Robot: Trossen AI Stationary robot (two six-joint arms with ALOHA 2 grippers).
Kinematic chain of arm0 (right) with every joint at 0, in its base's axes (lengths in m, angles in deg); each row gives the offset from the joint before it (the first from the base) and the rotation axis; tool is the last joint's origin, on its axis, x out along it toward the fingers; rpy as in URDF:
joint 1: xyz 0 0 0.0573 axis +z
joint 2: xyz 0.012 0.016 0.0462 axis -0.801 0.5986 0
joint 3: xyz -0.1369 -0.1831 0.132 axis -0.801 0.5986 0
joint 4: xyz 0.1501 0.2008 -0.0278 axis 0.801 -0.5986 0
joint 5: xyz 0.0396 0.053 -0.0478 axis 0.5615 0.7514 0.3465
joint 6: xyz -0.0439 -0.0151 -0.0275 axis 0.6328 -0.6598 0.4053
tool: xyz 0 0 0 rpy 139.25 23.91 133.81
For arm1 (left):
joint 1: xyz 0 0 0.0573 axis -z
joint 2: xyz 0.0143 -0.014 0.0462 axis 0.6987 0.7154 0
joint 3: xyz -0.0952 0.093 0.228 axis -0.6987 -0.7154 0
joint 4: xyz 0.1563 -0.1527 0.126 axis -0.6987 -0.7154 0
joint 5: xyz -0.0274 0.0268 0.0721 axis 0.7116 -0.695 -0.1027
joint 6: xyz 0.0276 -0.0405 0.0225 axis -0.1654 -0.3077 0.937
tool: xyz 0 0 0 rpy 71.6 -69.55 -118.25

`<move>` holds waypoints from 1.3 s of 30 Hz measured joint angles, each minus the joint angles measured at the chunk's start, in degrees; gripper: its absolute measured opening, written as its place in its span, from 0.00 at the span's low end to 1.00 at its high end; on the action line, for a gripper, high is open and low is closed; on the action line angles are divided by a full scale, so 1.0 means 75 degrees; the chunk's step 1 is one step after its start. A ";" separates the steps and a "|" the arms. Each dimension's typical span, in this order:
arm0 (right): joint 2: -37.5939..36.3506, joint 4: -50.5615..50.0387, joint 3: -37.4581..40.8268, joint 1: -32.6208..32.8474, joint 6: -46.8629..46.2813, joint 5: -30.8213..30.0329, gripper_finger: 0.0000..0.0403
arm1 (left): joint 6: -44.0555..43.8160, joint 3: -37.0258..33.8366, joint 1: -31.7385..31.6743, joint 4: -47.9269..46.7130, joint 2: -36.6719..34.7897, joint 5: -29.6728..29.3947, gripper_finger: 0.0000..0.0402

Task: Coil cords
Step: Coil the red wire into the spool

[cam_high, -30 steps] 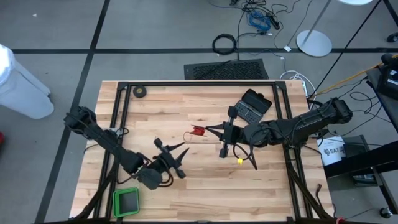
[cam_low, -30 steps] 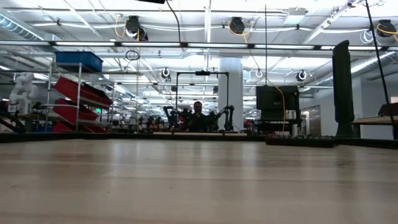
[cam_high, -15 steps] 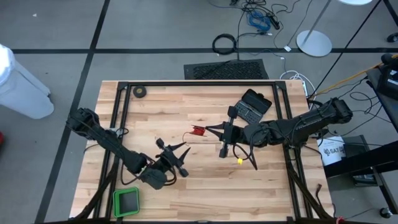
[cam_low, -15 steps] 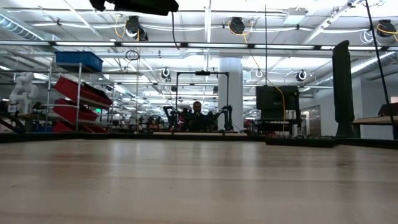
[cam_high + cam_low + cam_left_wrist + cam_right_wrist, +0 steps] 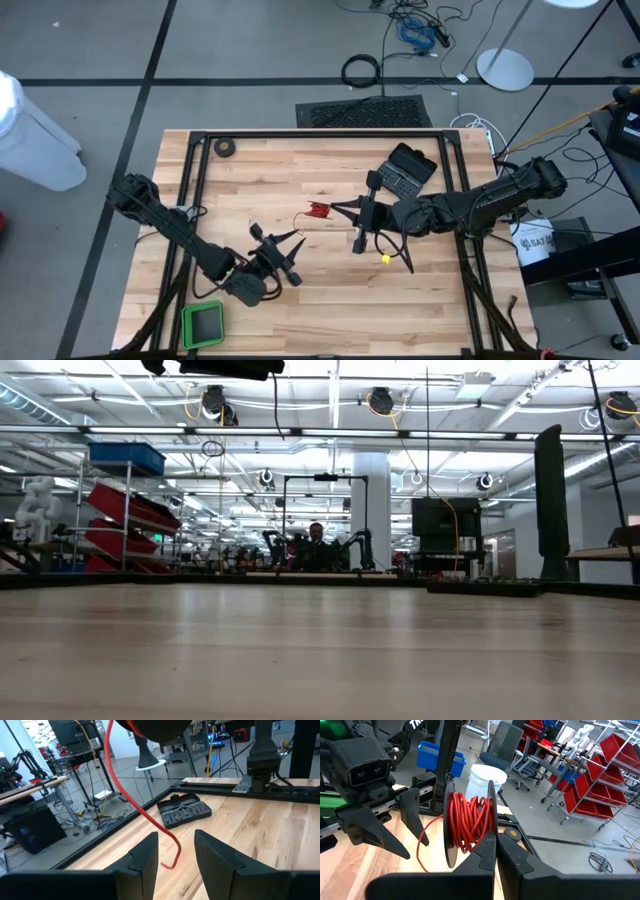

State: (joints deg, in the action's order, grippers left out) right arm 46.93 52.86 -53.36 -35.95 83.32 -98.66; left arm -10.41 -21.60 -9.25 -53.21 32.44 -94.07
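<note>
A small black reel (image 5: pixel 470 822) wound with thin red wire is held in my right gripper (image 5: pixel 495 847) above the middle of the table; it also shows in the high view (image 5: pixel 318 210). A loose length of red wire (image 5: pixel 137 795) hangs from the reel, and its free end (image 5: pixel 168 865) is high above the wood. My right gripper (image 5: pixel 332 210) comes from the table's right. My left gripper (image 5: pixel 292 258) is open and empty, a little nearer and left of the reel; in the left wrist view its fingers (image 5: pixel 145 857) stand on either side of the hanging wire without touching it. My right gripper pinches the rim of one of the reel's black flanges (image 5: pixel 491 815) between its two fingers. The fingers lie about level and come from the table's right. The reel stands on edge, lifted clear of the table, and the loose wire hangs slack below it.
An open black tool case (image 5: pixel 405 170) lies at the far right of the table. A black tape roll (image 5: pixel 226 148) lies at the far left corner, a green tray (image 5: pixel 203 325) at the near left, and a small yellow piece (image 5: pixel 385 258) by my right arm. Black rails (image 5: pixel 195 180) frame the table.
My left arm has barely moved; its gripper stays open. My right gripper and the reel have kept still.
</note>
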 joint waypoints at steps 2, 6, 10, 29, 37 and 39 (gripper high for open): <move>0.0000 0.0000 0.0000 0.0000 0.0000 0.0000 0.00 | -0.0001 0.0000 0.0003 0.0002 0.0000 -0.0003 0.33; 0.0000 -0.0003 0.0000 0.0000 0.0003 0.0000 0.00 | -0.0001 0.0000 0.0006 -0.0003 0.0000 -0.0152 0.33; 0.0000 -0.0003 0.0001 0.0000 0.0003 0.0000 0.00 | 0.0002 0.0000 -0.0009 -0.0016 0.0000 -0.0207 0.30; 0.0003 0.0419 0.0003 -0.0002 -0.0830 0.0003 0.00 | -0.0001 0.0000 -0.0715 -0.0032 -0.0003 -0.0063 0.01; 0.0298 0.0737 0.0006 -0.0258 -0.1709 -0.0073 0.00 | 0.0002 0.0000 -0.1540 0.0758 -0.0003 0.1220 0.00; 0.0455 0.0755 0.0009 -0.0346 -0.1859 -0.0082 0.00 | 0.0002 0.0000 -0.1696 0.0924 -0.0003 0.1413 0.00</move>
State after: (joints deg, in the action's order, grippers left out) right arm 50.34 58.52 -53.30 -38.55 69.37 -99.28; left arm -10.40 -21.60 -21.97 -46.29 32.42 -83.47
